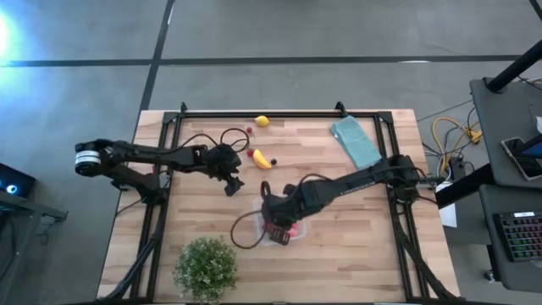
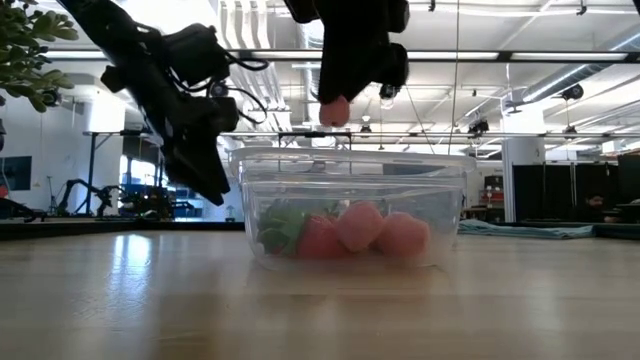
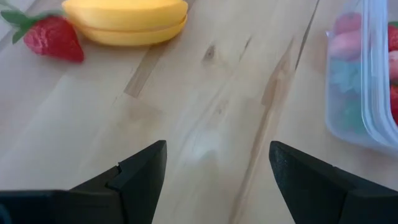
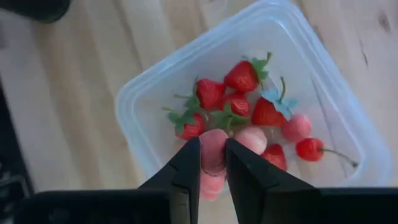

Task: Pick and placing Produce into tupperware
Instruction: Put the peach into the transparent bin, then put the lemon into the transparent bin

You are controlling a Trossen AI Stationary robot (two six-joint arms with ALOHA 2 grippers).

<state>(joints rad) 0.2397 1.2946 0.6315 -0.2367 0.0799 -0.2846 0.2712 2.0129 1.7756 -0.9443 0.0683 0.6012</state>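
You see the right hand (image 4: 213, 163) above the box (image 4: 149, 93), pinching a pink fruit (image 4: 213, 149) between its fingers. The box sits on the desk (image 1: 356, 246) near the front centre, already containing strawberries (image 4: 245, 76) and cherries (image 4: 309, 149). The left hand (image 3: 217, 168) hovers with fingers spread and nothing between them, left of the box. A banana (image 1: 262, 159) and a strawberry (image 3: 53, 38) lie just beyond it. A lemon (image 1: 262, 121) rests near the far edge.

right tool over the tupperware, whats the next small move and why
Probably open the right tool and drop its pink piece: it hangs directly above the tupperware, clear of the rim, with strawberries already inside.
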